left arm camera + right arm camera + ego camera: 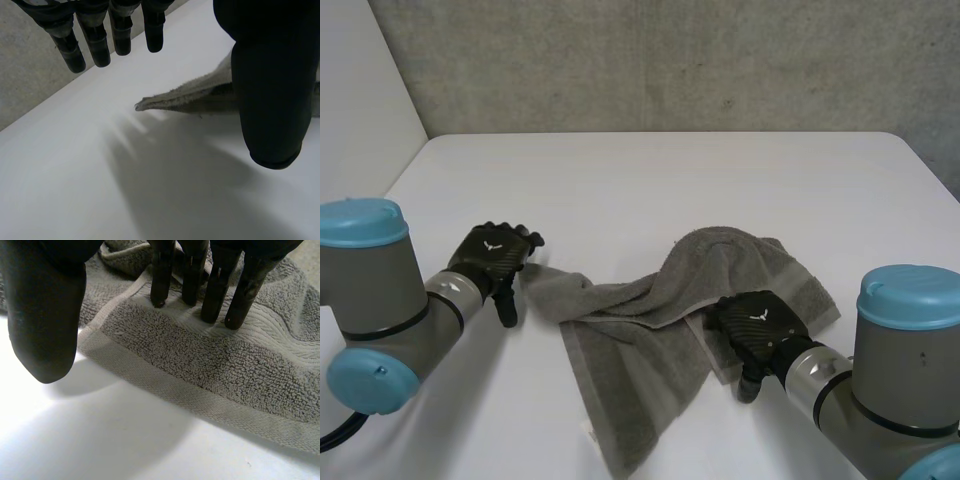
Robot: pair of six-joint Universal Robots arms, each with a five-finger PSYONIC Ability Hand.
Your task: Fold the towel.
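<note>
White table (650, 180) against a concrete wall

The table has a smooth, matte white top with rounded far corners. Just behind its far edge rises a rough grey concrete wall (670, 60), mottled and pitted. Beyond the table's far left corner stands a plain white panel (360, 90), meeting the concrete in a straight seam. The light is even and diffuse, and the tabletop looks bright.

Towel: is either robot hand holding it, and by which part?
Neither. The left robot hand is open beside a corner of the towel; the right robot hand rests straight fingers on it near an edge, thumb clear.
</note>
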